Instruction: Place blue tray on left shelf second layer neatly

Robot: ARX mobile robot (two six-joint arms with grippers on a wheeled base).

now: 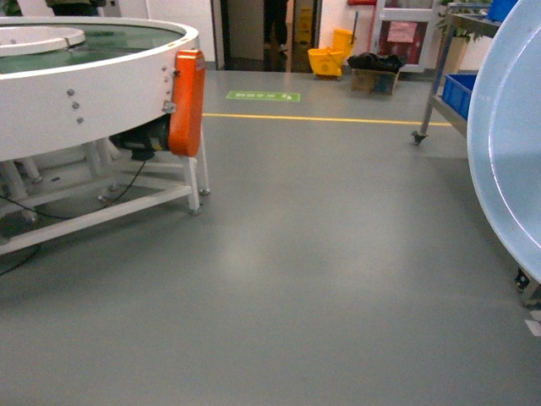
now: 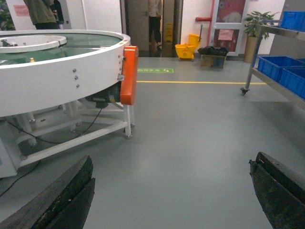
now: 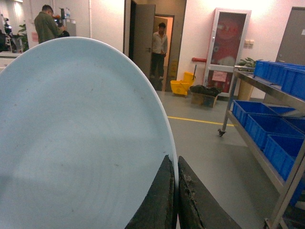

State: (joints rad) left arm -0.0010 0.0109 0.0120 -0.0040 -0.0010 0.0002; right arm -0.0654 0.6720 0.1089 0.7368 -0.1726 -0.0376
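So the right claw (image 3: 174, 200) is clamped on the blue tray (image 3: 81, 138) rim, held on edge. Steel shelf (image 3: 259, 86) sits off to its right; left claw (image 2: 171, 191) hangs apart, empty.

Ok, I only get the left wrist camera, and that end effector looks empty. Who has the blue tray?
Observer: The right end effector has it. It is pinched shut on the rim of the blue tray.
Operator: Is the tray lying flat?
Observer: No. The head view shows it held up on edge, filling the right side of that picture.
Operator: Is the shelf next to it?
Observer: In the right wrist view the steel shelf stands to the tray's right, with blue crates lined along it.
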